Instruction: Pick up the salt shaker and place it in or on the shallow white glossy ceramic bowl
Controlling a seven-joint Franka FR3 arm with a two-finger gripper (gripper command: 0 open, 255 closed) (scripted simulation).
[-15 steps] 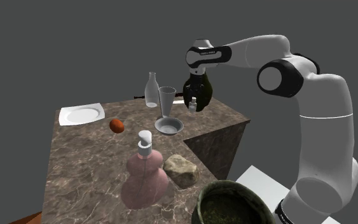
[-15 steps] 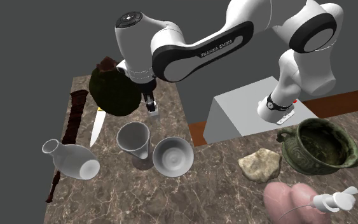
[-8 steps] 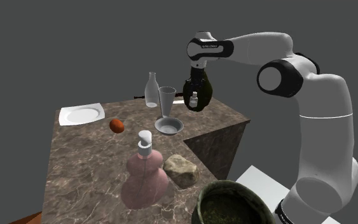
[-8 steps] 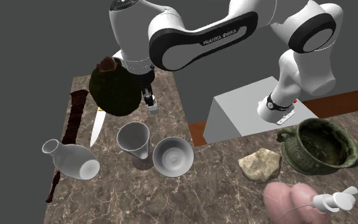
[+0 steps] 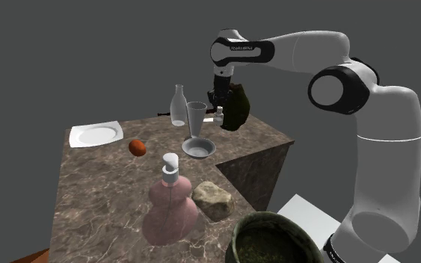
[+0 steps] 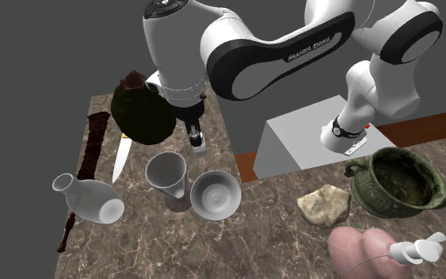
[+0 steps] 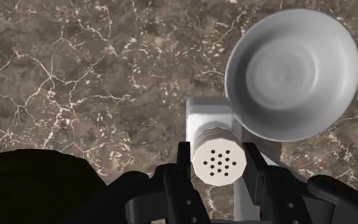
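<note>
The pincer (image 7: 217, 168) clasps the salt shaker (image 7: 210, 121), apparently aloft.

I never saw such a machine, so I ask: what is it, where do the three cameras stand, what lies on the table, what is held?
This is a white robot arm with a black two-finger pincer. One camera stands beside its stand, one across the table, one on the pincer. On the marbled table: a shallow bowl, a cup, a bottle, a plate, a pink soap dispenser, a stone, a green pot. The pincer holds a small white salt shaker near the bowl.
</note>
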